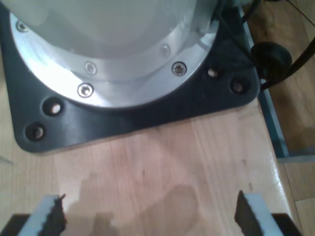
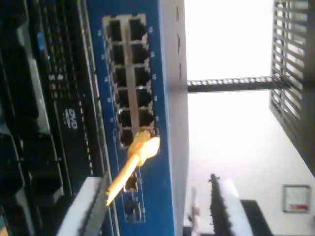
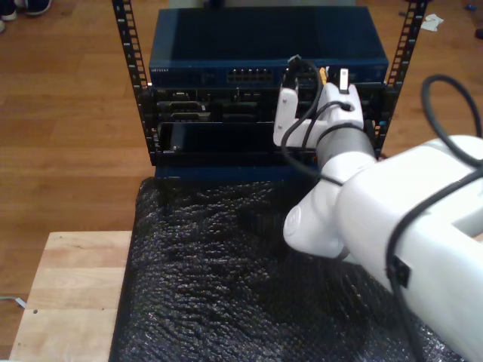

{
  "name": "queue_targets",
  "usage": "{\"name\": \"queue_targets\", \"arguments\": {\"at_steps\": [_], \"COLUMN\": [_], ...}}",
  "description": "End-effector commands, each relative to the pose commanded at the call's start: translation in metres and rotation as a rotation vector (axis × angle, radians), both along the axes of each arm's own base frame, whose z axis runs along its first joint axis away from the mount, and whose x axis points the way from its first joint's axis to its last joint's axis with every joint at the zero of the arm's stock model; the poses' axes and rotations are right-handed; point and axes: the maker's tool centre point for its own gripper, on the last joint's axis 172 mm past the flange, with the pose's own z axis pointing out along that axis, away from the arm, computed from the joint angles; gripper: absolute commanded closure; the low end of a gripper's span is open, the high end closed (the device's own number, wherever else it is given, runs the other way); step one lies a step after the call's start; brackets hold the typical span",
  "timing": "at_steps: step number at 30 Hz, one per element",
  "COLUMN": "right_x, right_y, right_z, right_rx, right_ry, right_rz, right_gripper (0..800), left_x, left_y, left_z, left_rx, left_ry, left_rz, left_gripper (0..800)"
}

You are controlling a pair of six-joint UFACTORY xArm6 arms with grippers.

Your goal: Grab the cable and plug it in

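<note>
The yellow-orange cable (image 2: 129, 167) runs from beside one finger (image 2: 88, 209) of my second gripper (image 2: 155, 211) up to the blue network switch (image 2: 167, 98). Its plug end (image 2: 146, 143) sits at a port at the end of the port block. My second gripper is open, its fingers wide apart, and nothing lies between them. In the exterior view this gripper (image 3: 332, 75) is up against the switch (image 3: 226, 45) in the rack, with a bit of yellow cable (image 3: 323, 73) at its tip. My first gripper (image 1: 150, 216) hangs open over bare wood.
Black rack units (image 3: 219, 124) sit below the switch between perforated rack rails (image 3: 128, 53). A black bubble-textured sheet (image 3: 219, 286) covers the table in front, next to a wooden tabletop (image 3: 68, 294). An arm base on a dark plate (image 1: 147, 113) stands near my first gripper.
</note>
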Motion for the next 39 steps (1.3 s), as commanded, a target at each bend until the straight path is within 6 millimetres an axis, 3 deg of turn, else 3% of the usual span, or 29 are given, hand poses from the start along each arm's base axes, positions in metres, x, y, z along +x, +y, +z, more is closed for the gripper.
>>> {"name": "queue_targets", "arguments": {"at_steps": [6,11,23,30,33,39], "right_x": [0.005,0.003,-0.035,-0.076,-0.105,-0.177], "right_y": [-0.039,-0.053,-0.172,-0.246,-0.279,-0.336], "right_z": [0.017,0.018,-0.008,-0.018,-0.024,-0.038], "right_rx": [0.026,-0.002,-0.069,-0.085,-0.081,-0.035], "right_ry": [0.097,0.191,0.455,0.58,0.643,0.779], "right_rz": [0.007,0.061,0.063,0.059,0.062,0.103], "right_gripper": [195,135,91,63,21,18], "left_x": [0.0,0.0,0.0,0.0,0.0,0.0], "left_y": [0.0,0.0,0.0,0.0,0.0,0.0], "left_z": [0.0,0.0,0.0,0.0,0.0,0.0], "left_rx": [0.002,0.0,0.0,0.002,0.0,0.0], "left_ry": [0.0,0.0,0.0,0.0,0.0,0.0], "left_rz": [-0.002,0.0,-0.002,-0.002,-0.002,-0.002], "left_gripper": [0,0,0,0,0,0]}}
